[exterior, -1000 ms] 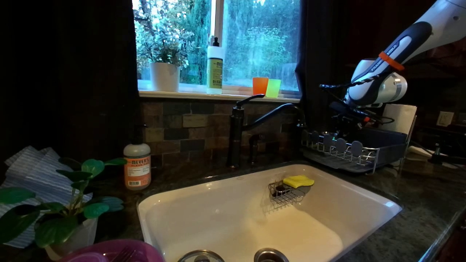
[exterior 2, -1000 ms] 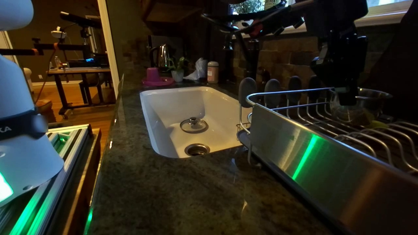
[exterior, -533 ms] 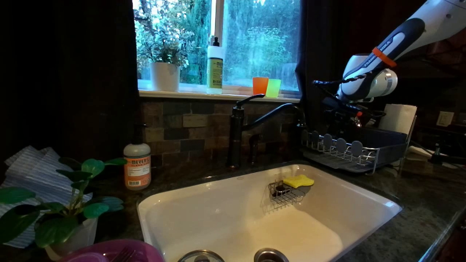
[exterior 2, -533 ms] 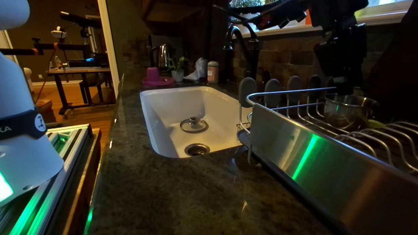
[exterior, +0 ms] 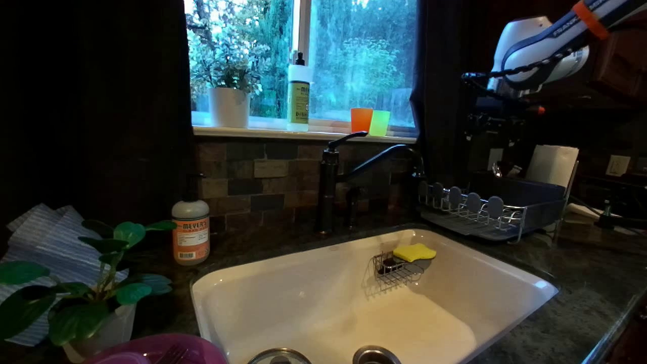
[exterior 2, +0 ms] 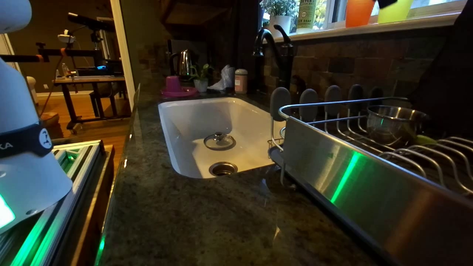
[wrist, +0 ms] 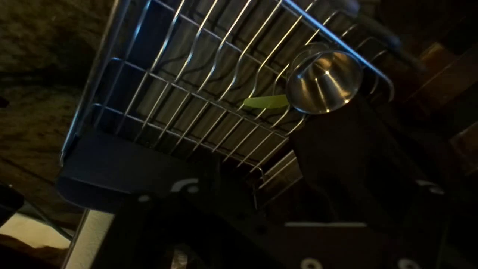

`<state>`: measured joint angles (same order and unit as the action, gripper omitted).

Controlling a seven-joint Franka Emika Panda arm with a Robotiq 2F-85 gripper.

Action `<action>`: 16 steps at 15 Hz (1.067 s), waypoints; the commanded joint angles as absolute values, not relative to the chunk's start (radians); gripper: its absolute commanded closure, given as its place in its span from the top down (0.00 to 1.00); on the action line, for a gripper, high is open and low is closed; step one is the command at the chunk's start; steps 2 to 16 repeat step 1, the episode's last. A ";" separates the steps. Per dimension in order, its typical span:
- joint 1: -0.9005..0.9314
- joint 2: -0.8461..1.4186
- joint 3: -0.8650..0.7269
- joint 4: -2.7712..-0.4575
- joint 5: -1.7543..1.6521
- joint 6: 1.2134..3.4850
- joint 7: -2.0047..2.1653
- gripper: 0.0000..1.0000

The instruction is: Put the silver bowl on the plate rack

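The silver bowl (exterior 2: 393, 123) stands upright on the wires of the plate rack (exterior 2: 325, 159), at its far end, touching nothing of mine. From above, in the wrist view, the bowl (wrist: 325, 84) has its shiny inside facing up, near a long side of the rack (wrist: 201, 93). My gripper (wrist: 309, 185) is dark against a dark background. Its fingers look spread wide, with nothing held between them. In an exterior view the arm (exterior: 530, 55) hangs high over the rack (exterior: 505, 222), where the bowl is hidden. The gripper is above the bowl and apart from it.
A yellow-green item (wrist: 266, 101) lies in the rack beside the bowl. A paper-towel roll (exterior: 553, 164) stands behind the rack. The faucet (exterior: 328, 187) and white sink (exterior: 283, 293) are alongside. Orange and green cups (exterior 2: 358, 13) sit on the windowsill.
My gripper has let go of the bowl's rim and risen well above it, nearly out of an exterior view. The bowl shifted slightly, then stayed on the rack.
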<state>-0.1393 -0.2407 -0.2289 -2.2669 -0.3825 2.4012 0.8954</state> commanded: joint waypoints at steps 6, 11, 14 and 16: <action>-0.193 -0.288 -0.176 -2.288 -0.342 2.391 0.829 1.00; -0.193 -0.288 -0.176 -2.288 -0.342 2.391 0.829 1.00; -0.193 -0.288 -0.176 -2.288 -0.342 2.391 0.829 1.00; -0.193 -0.288 -0.176 -2.288 -0.342 2.391 0.829 1.00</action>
